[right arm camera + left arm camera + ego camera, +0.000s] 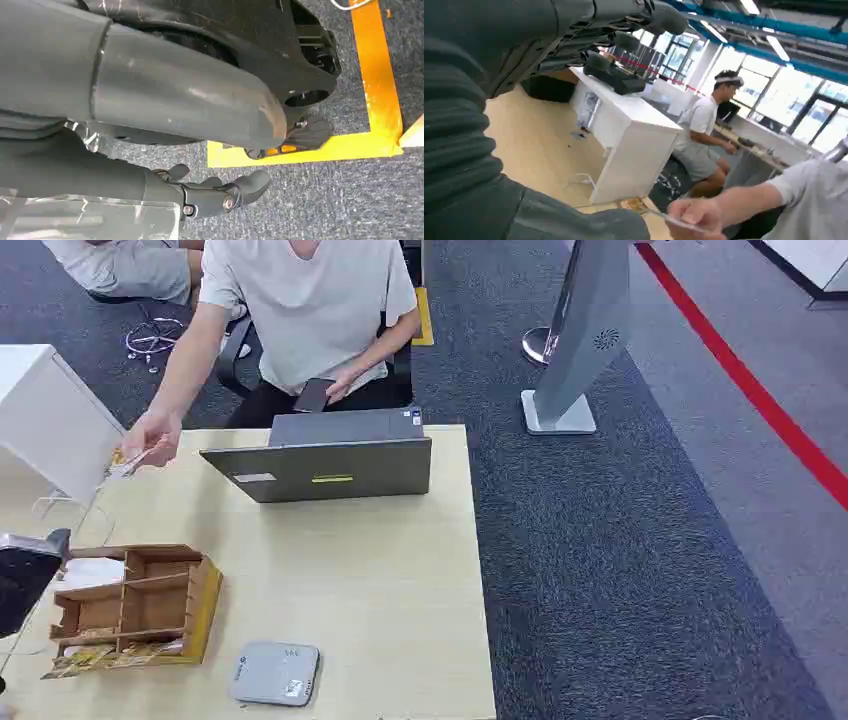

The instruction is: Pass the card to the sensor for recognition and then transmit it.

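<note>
Item: card handover, opening step.
- Hanging over the carpet beside the body: right hand (190,120), fingers loosely apart, grasping nothing.
- Lying at the table's (400,580) near edge, awaiting the card: grey sensor (275,673).
- Sitting just behind and left of it: wooden divider box (135,605).
- Reaching out above the table's left side: left hand (589,45), fingers spread, empty.
- Being offered beyond it, pinched in the person's hand (152,435): card (126,466), lying nearly flat, long axis running from those fingers toward the robot's left, free end leading.
- Judging the next move: closing the left hand on that free end, then carrying it back to the sensor.
</note>
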Controlling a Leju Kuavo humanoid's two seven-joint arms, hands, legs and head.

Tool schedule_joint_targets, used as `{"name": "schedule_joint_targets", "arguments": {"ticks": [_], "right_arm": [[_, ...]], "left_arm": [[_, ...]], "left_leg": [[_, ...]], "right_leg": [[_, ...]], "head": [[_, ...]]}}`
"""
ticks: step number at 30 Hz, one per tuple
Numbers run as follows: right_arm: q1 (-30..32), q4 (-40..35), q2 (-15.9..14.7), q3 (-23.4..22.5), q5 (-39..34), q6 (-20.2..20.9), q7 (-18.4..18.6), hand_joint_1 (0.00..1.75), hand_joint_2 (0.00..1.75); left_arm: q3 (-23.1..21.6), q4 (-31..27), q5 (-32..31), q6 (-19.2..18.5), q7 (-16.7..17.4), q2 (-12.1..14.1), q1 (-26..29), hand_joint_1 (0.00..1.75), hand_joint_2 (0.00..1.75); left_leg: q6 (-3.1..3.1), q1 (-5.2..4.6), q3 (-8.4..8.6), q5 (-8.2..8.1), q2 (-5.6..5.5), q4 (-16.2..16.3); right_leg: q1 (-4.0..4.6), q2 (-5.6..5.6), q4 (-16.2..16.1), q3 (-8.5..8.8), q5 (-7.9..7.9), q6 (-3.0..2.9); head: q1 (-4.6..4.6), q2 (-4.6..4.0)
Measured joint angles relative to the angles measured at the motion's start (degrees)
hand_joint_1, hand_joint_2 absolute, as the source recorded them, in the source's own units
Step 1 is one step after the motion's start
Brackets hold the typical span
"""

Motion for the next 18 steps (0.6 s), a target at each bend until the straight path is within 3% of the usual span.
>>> {"name": "schedule_joint_targets", "arguments": {"ticks": [11,12,18], "right_arm": [[-0.3,0.5,-0.5,4.6,0.9,1.6,1.1,0.00,0.00],[-0.3,0.5,-0.5,5.0,0.9,1.6,1.2,0.00,0.00],[-0.6,0.7,-0.9,6.8,0.2,1.6,2.1,0.00,0.00]], "left_arm": [[-5.4,5.4,-14.0,-14.4,8.5,5.6,-6.3,0.00,1.75],[-5.9,6.0,-15.4,-15.7,9.3,6.2,-7.0,1.75,1.75],[-8.7,8.6,-22.9,-23.4,13.6,9.4,-9.9,1.75,1.75]], "left_leg": [[0.00,0.00,-0.01,0.00,0.01,0.0],[0.00,0.00,-0.02,0.00,0.00,0.0],[-0.03,0.00,-0.04,0.02,0.01,0.0]], "right_leg": [[0.00,0.01,0.0,-0.01,0.00,0.00],[0.00,0.00,0.0,0.00,0.00,0.00],[0.00,0.06,0.0,-0.03,0.01,-0.01]], "head": [[0.00,0.00],[0.04,0.00],[0.02,0.00]]}}
